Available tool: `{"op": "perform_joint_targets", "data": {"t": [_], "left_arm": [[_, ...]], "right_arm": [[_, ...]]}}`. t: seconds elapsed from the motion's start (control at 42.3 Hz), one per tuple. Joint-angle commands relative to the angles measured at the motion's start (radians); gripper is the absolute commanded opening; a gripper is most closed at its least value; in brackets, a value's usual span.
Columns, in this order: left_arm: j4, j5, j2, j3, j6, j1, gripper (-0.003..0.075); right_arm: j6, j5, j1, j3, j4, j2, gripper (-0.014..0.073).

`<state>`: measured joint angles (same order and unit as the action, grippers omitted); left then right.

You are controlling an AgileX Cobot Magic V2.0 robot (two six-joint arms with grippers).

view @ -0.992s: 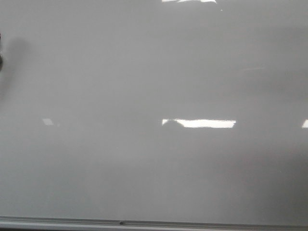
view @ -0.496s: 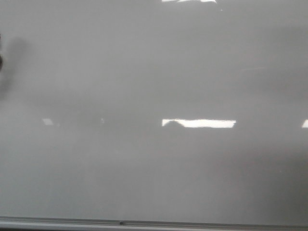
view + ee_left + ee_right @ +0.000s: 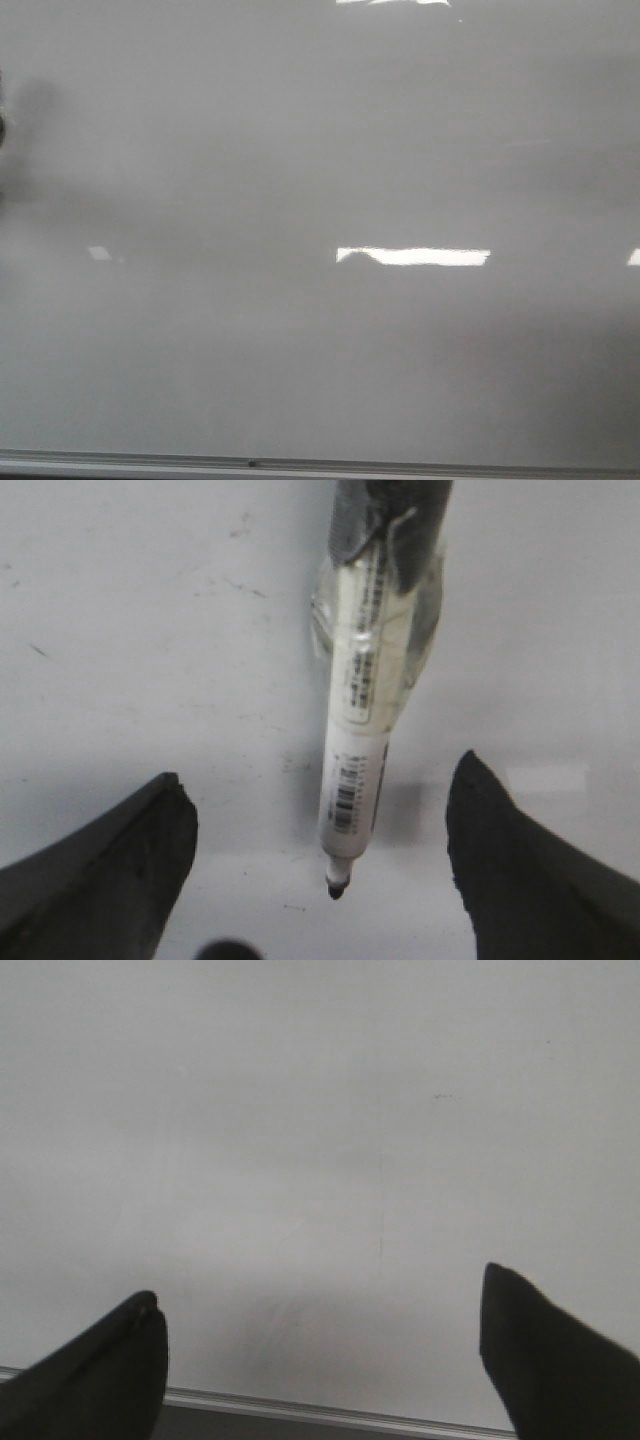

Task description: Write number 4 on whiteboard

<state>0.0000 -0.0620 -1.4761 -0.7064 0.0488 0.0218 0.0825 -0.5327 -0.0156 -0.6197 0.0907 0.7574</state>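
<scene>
On my front camera the whiteboard [image 3: 300, 180] fills nearly the whole frame, glossy grey-white, with a long bright light reflection [image 3: 415, 256] right of centre and smaller ones at the top and side edges. Its thin grey metal edge strip [image 3: 320, 463] runs along the bottom. I see no marker line on it from this view, so I cannot find the number 4 anywhere on the board.

From the left wrist, I see my left end effector [image 3: 320, 860] spread wide, its two dark fingers [image 3: 110, 870] well apart on either side of a white whiteboard marker [image 3: 355, 770]. The marker's upper barrel is wrapped in clear tape and fixed to the wrist rather than pinched by the fingers. Its uncapped black tip [image 3: 336, 888] points at the board; I cannot tell whether it touches. A few faint dark scuffs [image 3: 240, 585] mark the board there.

My right end effector [image 3: 320, 1345] is likewise spread and empty, over bare board near the edge strip.
</scene>
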Motion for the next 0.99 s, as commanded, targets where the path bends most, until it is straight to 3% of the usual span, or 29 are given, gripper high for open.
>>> {"op": "perform_joint_targets", "data": {"t": [0.0,0.213,0.401,0.59,0.968], "left_arm": [[0.000,-0.093,0.006,-0.047,-0.011,0.001,0.0510],[0.007,-0.091,-0.019,-0.084,-0.011,0.001,0.0509],[0.010,-0.091,-0.045,-0.090,-0.011,0.001,0.0433],[0.020,-0.095,-0.056,-0.090,-0.011,0.001,0.0326],[0.035,-0.079,-0.046,-0.090,-0.011,0.001,0.0017]], "right_arm": [[-0.001,0.060,-0.003,-0.037,0.000,0.001,0.0650],[-0.001,0.058,-0.003,-0.037,0.000,0.001,0.0650],[-0.001,0.058,-0.003,-0.037,0.000,0.001,0.0650],[-0.001,0.058,-0.003,-0.037,0.000,0.001,0.0650],[-0.001,0.058,-0.003,-0.037,0.000,0.001,0.0650]]}}
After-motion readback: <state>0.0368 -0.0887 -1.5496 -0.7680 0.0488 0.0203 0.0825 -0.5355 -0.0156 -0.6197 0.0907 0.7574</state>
